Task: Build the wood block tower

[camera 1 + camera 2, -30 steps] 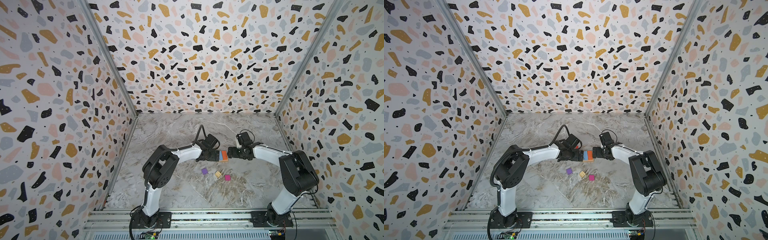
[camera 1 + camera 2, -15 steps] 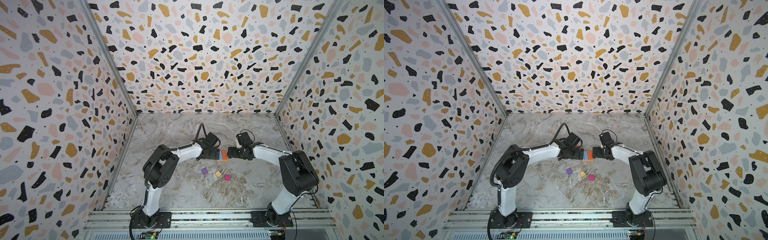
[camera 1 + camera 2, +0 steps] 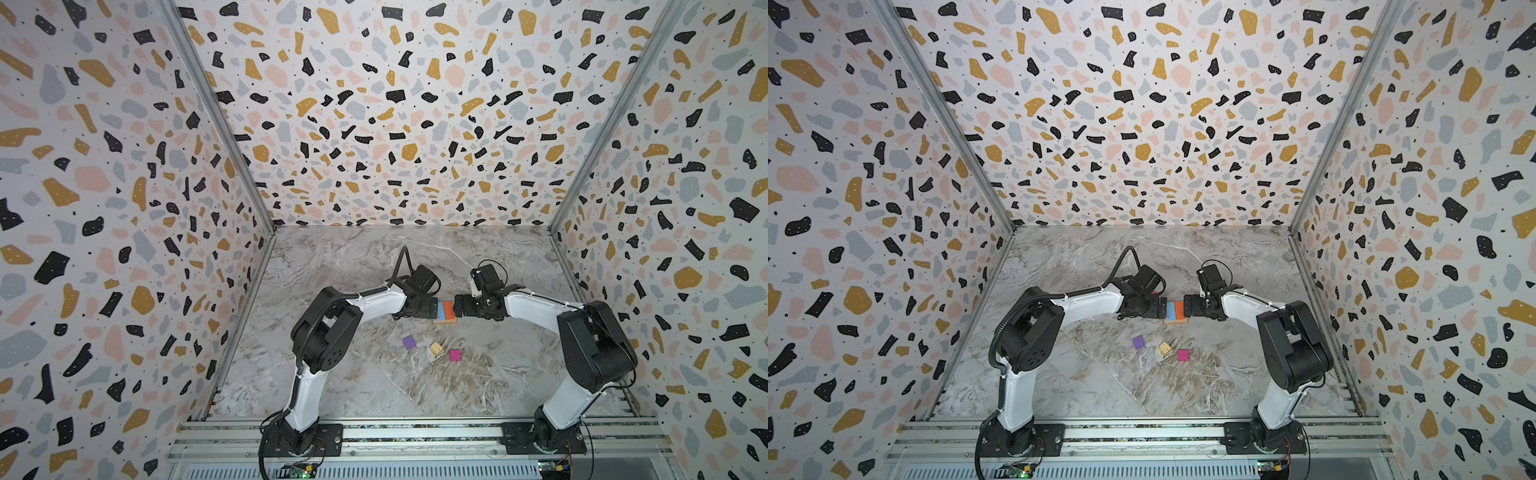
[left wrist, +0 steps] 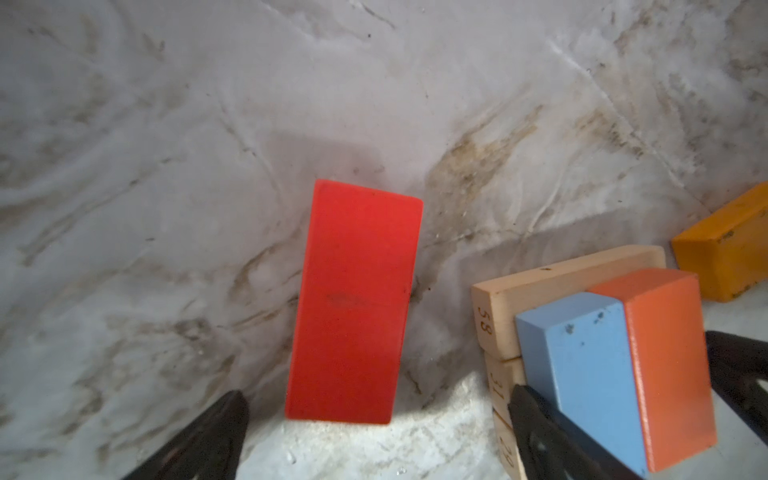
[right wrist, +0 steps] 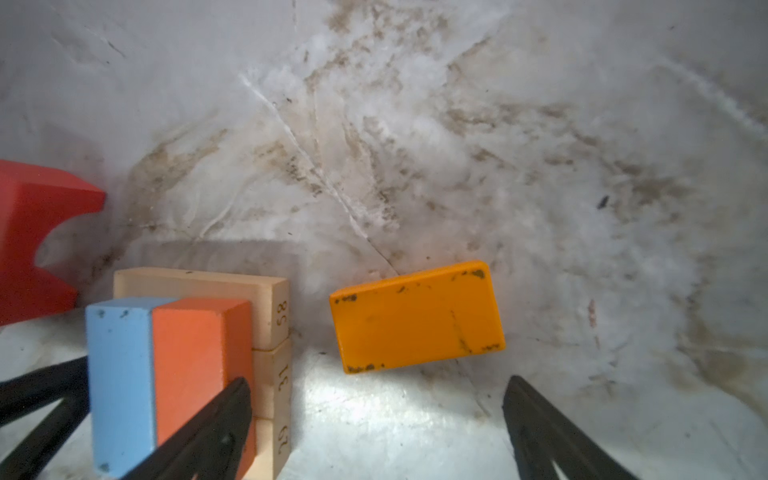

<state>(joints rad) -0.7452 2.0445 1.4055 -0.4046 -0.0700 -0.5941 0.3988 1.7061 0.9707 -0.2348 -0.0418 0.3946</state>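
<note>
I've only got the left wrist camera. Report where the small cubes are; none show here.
Observer: Three lie loose on the table, on the arm-base side of the wood block tower: purple cube, tan cube, magenta cube.
Operator: Give me the right gripper's state.
Observer: The right gripper is open and grips nothing.
Operator: Name what lies ahead of it.
Observer: The yellow-orange block, flat on the table just ahead of its open jaws, beside the tower but apart from it.
</note>
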